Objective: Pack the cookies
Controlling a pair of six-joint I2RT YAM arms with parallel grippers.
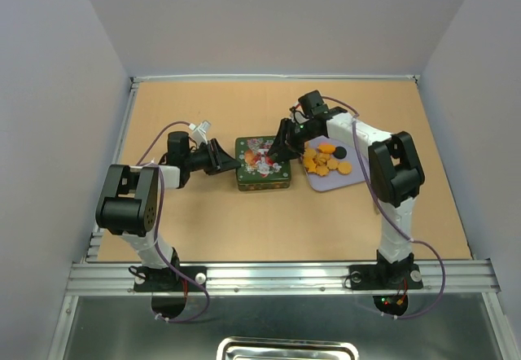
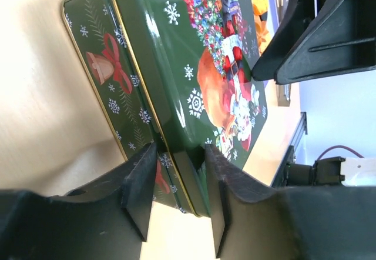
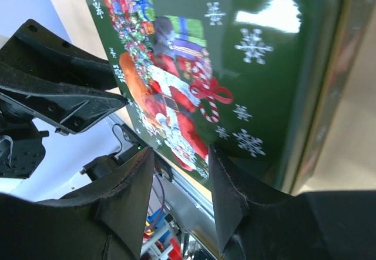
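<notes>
**Tin** (image 1: 262, 164): rectangular, glossy green metal with a gilt rim and a snowflake and Santa print. Its lid (image 2: 217, 66) is seated, so nothing can be packed yet and the inside is hidden. It stands mid-surface (image 1: 203, 221), on a matt tan board.

**Left pincer** (image 1: 234, 164): closing at the tin's left edge. In the wrist view its black, rough-faced fingers (image 2: 141, 195) bracket the rim, with metal showing in the gap. Judged purpose: to steady the tin against sliding.

**Right pincer** (image 1: 281, 155): spread and holding nothing, poised over the right side of the lid with its fingers (image 3: 126, 195) standing apart. Judged purpose: to lift the lid while the other arm braces.

**Cookies** (image 1: 326, 160): heaped on a pale plate (image 1: 335, 182) just right of the tin. They are small flat discs, mostly orange with one dark, and appear dry and rigid.
</notes>
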